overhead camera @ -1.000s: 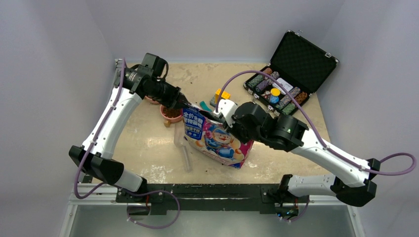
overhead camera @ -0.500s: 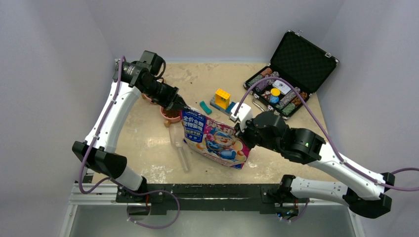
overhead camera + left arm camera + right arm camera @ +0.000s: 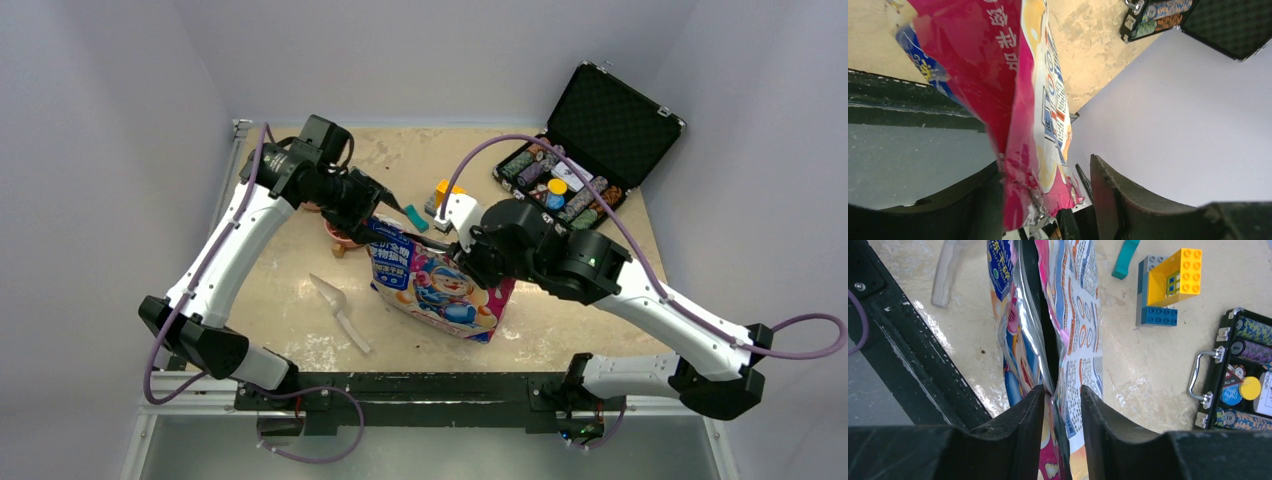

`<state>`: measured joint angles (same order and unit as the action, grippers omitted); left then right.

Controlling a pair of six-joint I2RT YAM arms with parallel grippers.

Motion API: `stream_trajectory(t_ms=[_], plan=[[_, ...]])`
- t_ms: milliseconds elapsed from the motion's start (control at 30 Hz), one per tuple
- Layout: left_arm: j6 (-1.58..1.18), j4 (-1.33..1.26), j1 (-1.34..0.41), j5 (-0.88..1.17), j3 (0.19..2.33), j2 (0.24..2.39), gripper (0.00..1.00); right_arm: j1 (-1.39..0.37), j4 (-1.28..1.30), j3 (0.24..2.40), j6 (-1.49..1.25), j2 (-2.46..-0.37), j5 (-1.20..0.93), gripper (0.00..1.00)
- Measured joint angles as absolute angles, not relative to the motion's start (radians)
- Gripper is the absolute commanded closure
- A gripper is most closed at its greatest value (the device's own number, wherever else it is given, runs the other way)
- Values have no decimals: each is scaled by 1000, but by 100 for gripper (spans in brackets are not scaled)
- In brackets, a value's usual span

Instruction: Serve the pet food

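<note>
Top: bag [image 3: 435, 285] standing mid-table, L gripper [image 3: 383, 207] at its top-left corner, R gripper [image 3: 457, 246] at top-right; scoop [image 3: 338, 305] flat on table to its left. L wrist: bag edge btwn fingers [image 3: 1108, 190], clamped or not, can't tell. R wrist: fingers parted around bag rim, blocks [image 3: 1168, 285] beyond.

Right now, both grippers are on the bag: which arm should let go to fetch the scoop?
Probably left. The scoop lies on the left arm's side of the bag; the right gripper is at the bag's top edge and could likely hold it alone.
</note>
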<state>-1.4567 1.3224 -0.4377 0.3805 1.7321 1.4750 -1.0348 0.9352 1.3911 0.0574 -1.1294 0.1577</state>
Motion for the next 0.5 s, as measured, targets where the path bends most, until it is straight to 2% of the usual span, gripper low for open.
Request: stream_trajectory(t_ms=[133,233,267,333,367,500], plan=[[-1481,1295,-491,381,1726,1493,43,-1035,942,1449,94,-1204,153,64],[-1484,1292,-506,377,1726,1515,49,-1035,948,1468,110,-1241,149,68],[-1484,1291,-508,374,1726,1520,58,-1035,949,1472,113,-1252,157,75],[-1487,1286,-508,362,1722,1523,94,-1035,951,1473,120,-1265,175,100],[-1490,1281,-505,356,1717,1522,100,-1036,950,1471,121,-1267,188,100],[-1493,1252,-467,392,1684,1521,100,-1036,906,1417,119,-1227,223,100]])
